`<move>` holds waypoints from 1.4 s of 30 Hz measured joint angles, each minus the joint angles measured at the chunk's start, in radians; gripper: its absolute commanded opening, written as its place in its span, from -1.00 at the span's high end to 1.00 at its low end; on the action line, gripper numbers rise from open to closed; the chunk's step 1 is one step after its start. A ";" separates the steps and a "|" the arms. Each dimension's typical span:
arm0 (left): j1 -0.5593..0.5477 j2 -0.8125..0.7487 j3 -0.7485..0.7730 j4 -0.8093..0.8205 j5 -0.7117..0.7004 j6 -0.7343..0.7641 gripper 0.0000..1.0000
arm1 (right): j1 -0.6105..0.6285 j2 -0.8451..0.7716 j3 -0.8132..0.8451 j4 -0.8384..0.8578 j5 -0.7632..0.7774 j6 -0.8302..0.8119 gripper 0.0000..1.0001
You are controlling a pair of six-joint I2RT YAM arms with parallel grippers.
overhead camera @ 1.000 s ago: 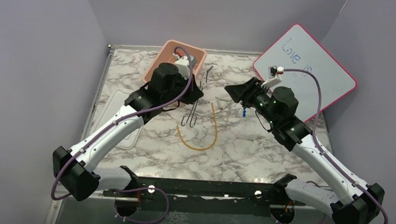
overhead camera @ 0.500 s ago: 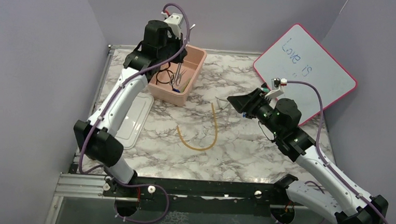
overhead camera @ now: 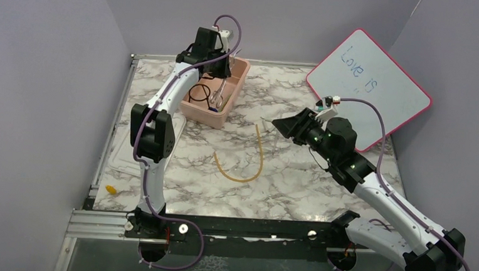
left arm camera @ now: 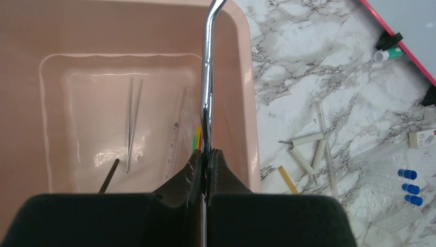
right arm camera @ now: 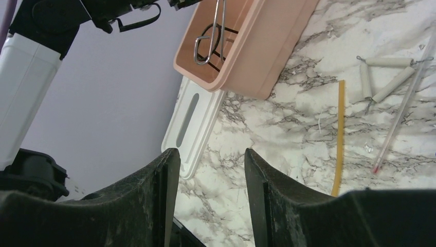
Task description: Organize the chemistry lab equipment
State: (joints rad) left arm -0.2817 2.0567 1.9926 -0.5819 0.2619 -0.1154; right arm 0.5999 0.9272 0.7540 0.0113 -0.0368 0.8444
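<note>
My left gripper (overhead camera: 221, 58) hangs over the pink tub (overhead camera: 234, 91) at the back and is shut on the chrome metal tongs (left arm camera: 207, 77), which reach down into the tub (left arm camera: 241, 103). Its fingertips (left arm camera: 207, 159) pinch the tongs' shaft. In the tub lie thin tweezers (left arm camera: 132, 118), a black wire ring (overhead camera: 198, 94) and a green-and-yellow tool (left arm camera: 197, 138). The amber rubber tube (overhead camera: 248, 161) lies in a U on the marble mid-table. My right gripper (overhead camera: 285, 124) is open and empty above the table, right of the tube (right arm camera: 339, 139); its fingertips (right arm camera: 212, 159) are apart.
The red-framed whiteboard (overhead camera: 372, 87) leans at the back right. The white lid (right arm camera: 193, 128) lies left of the tub. White ceramic tubes on wire (right arm camera: 380, 77), a glass rod (right arm camera: 401, 123) and blue-capped pieces in a clear rack (left arm camera: 409, 185) lie right of the tub. A small yellow bit (overhead camera: 111, 189) lies front left.
My left arm has carried the tongs back from above the mid-table and lowered them into the pink tub, reaching farther back. My right gripper has shifted slightly and stays open.
</note>
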 measured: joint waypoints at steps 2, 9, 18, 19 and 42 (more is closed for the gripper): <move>0.000 0.031 0.012 -0.003 0.023 0.000 1.00 | 0.000 0.013 -0.001 -0.005 -0.002 0.005 -0.07; 0.000 0.050 -0.060 -0.012 0.018 0.003 1.00 | 0.000 0.016 -0.008 -0.006 -0.002 0.012 -0.06; 0.000 0.129 -0.071 -0.015 0.018 -0.009 0.75 | 0.000 0.036 -0.009 -0.008 -0.003 0.019 -0.06; 0.000 0.135 -0.071 -0.015 0.018 -0.011 0.67 | 0.000 0.036 -0.009 -0.008 -0.002 0.019 -0.06; -0.008 -0.004 -0.012 -0.050 -0.011 -0.045 -0.03 | 0.000 0.036 -0.011 -0.026 0.004 0.018 -0.06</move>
State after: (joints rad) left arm -0.2893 2.0529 1.9804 -0.6319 0.2512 -0.1608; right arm 0.5999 0.9634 0.7433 -0.0147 -0.0330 0.8627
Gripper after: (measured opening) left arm 0.477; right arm 0.530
